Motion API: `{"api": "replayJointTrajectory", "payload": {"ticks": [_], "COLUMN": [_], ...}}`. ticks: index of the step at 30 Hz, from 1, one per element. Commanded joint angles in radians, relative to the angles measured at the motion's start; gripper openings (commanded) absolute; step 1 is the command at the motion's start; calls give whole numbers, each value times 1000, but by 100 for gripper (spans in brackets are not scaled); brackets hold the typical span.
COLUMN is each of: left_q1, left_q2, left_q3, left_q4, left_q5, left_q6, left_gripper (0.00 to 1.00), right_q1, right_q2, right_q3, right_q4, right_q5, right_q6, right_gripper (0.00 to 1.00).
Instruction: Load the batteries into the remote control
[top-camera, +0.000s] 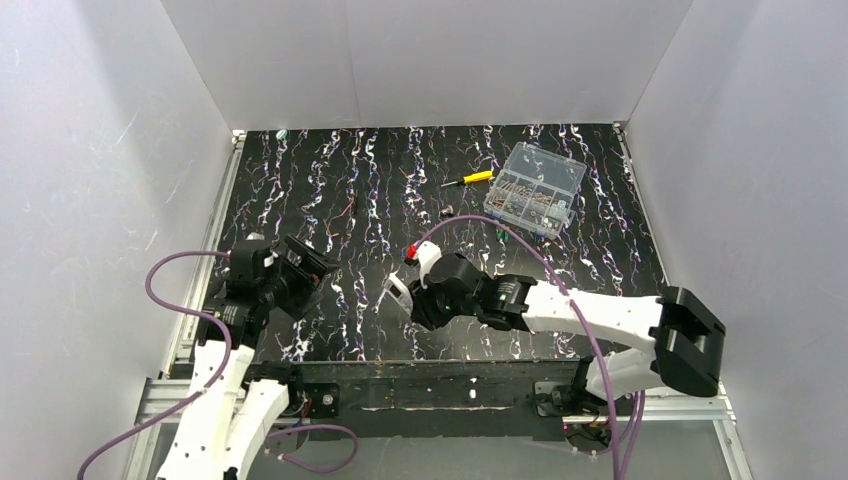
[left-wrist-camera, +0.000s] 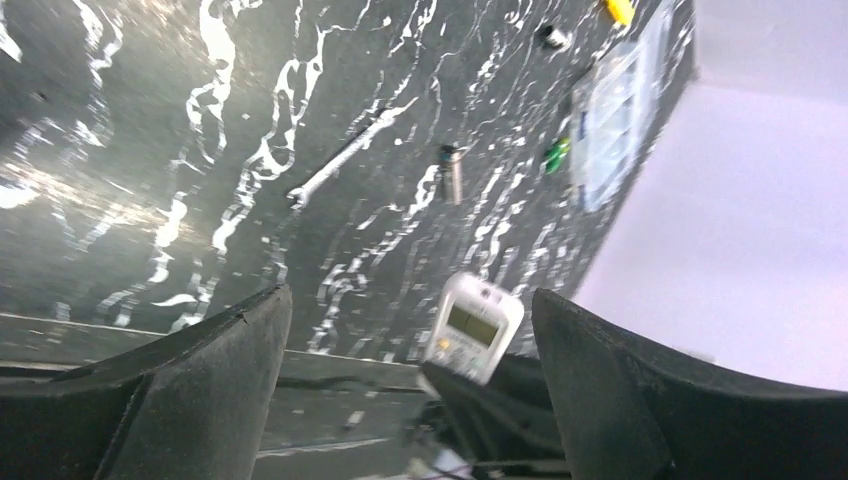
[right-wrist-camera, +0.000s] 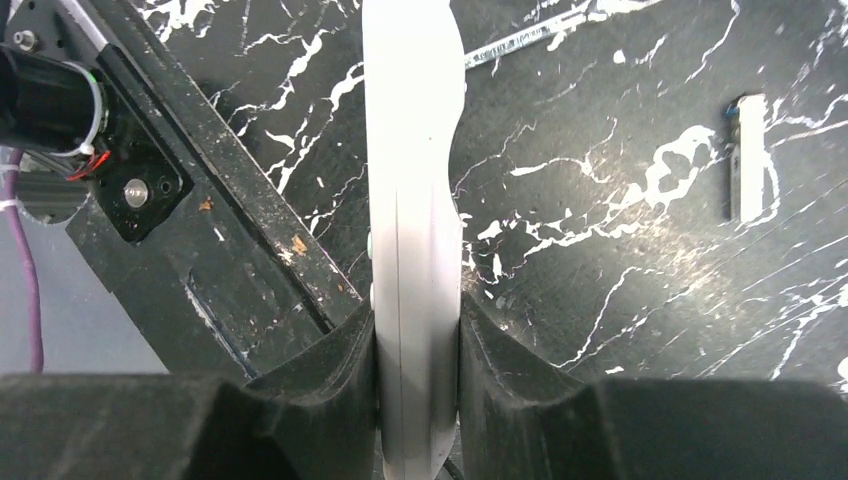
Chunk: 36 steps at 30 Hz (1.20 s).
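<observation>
Black marbled table (top-camera: 330, 190) lies below us. Our right gripper (right-wrist-camera: 416, 330) clamps the remote (right-wrist-camera: 412, 180) edge-on. Our left gripper (left-wrist-camera: 410, 320) gapes empty.

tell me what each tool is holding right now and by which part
The right tool holds the remote control, pinched between its fingers at the end away from the screen. The left tool is open and holds nothing.

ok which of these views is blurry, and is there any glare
Left wrist view: smeared overall, the remote control and the green batteries soft, with a bright glare patch on the table at left. Right wrist view: sharp on the table, the remote control a pale, nearly featureless band edge-on up the middle. Top external view: evenly lit and crisp.
</observation>
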Motion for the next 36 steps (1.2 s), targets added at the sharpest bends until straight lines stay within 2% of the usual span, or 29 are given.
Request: {"api": "replayJointTrajectory", "payload": {"ticks": [1,6,7,8,9,11,22,31,36], "left_q1": [-10,-85,-123,-218,-267,-326,-372,-388,-394], "left_q2": [63,105,120,152,167,182,187,189,184], "left_q3": [34,105,132,149,148,144,161,146,128], "left_q4": [10,-6,-20,-30,-28,-18,-2,23,34], "left_q5": [40,9,-15,-54,-69,-88,-118,-104,-102], "left_q6": [-382,-500,-523,-570,-595,-624,-658,-685,-695], "left_gripper": [88,87,87,87,87,87,83,67,61], "right_q1": [28,35,36,45,54,70,135,151,152], "right_q2": [-75,-96,-91,-85,-83,-81,-42,13,43], "right_q3": [15,74,98,146,163,186,234,259,282], "right_q4": [8,-37,-54,-65,-56,-28,-30,18,54], "right_q5": [69,180,204,227,246,256,240,293,334], "right_q6": [-150,-328,-373,-453,-493,-580,-759,-802,-817], "right_gripper": [1,1,1,1,1,1,1,1,1]}}
